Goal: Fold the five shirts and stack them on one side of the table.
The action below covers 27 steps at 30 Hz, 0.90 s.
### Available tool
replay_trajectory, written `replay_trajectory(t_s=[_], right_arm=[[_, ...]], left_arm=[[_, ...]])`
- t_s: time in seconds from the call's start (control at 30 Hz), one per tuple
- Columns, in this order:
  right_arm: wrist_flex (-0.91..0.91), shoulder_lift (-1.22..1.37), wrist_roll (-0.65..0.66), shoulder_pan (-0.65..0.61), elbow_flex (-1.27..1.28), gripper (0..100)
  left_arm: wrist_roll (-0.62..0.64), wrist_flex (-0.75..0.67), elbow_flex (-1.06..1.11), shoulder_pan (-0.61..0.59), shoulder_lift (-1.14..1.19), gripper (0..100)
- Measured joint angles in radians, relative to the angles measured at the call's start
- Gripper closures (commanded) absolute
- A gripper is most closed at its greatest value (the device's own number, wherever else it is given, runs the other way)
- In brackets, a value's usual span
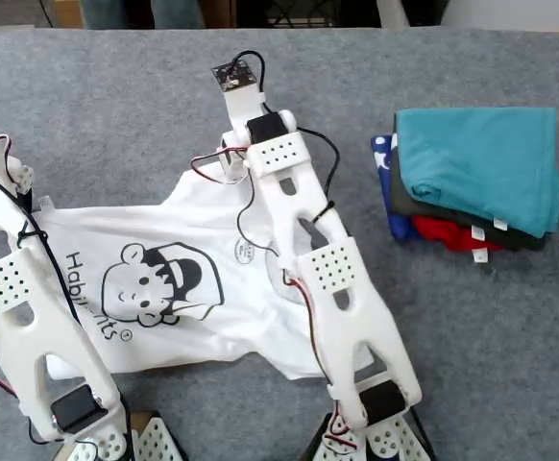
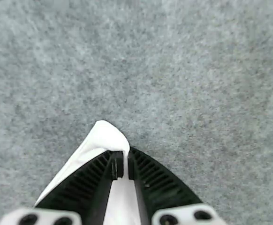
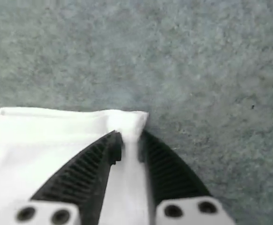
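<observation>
High view: the white shirt lies spread on the counter, a little apart from the folded stack of four. Left wrist view: the left fingers are closed on a shirt corner. Right wrist view: the right fingers clamp another corner. This light, limp cloth will likely sag, so corners are the best hold.

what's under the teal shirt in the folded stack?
Under the teal shirt, edges of three folded ones stick out: a dark grey shirt, a red shirt and a blue shirt with white marks. The teal one covers most of each.
</observation>
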Motion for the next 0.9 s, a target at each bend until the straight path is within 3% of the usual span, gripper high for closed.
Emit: replay_trajectory(t_s=[0.27,0.53,0.73,0.9], right_arm=[[0.02,0.003,0.002,-0.002,-0.028,98.5],[0.155,-0.055,0.011,-0.02,-0.25,98.5],[0.203,-0.333,0.011,-0.009,-0.287,98.5],[0.193,-0.621,0.011,0.044,-0.299,98.5]], left_arm=[[0.0,0.0,0.0,0.0,0.0,96],[-0.002,0.0,-0.008,0.023,0.0,97],[-0.086,0.155,-0.196,0.091,-0.038,97],[-0.121,0.186,-0.364,0.13,-0.216,97]])
